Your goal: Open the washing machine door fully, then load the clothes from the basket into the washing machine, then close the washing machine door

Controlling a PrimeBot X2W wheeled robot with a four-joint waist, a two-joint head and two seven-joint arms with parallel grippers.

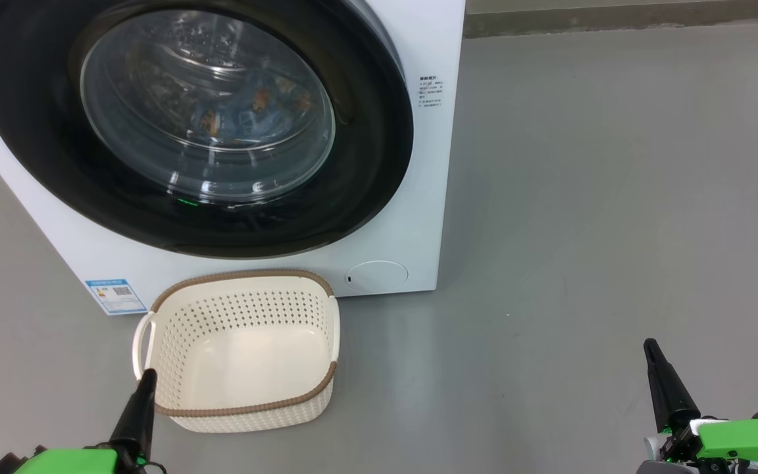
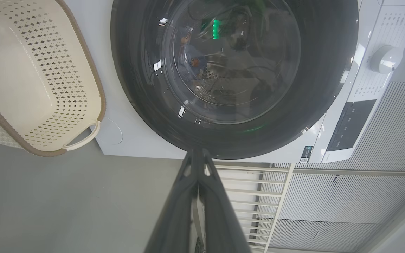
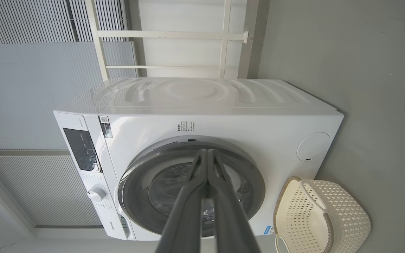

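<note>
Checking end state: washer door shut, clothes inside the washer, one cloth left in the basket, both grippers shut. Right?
Not quite: the basket is empty, per the head view. The rest holds: door shut, clothes inside the washer, left gripper and right gripper shut.

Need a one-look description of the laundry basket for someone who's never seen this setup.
Find the big white washing machine with its round black door. On the grey floor just in front of its lower edge, below the door, sits the basket. It's the cream perforated tub with a brown woven-look rim and white side handles, empty inside.
</note>
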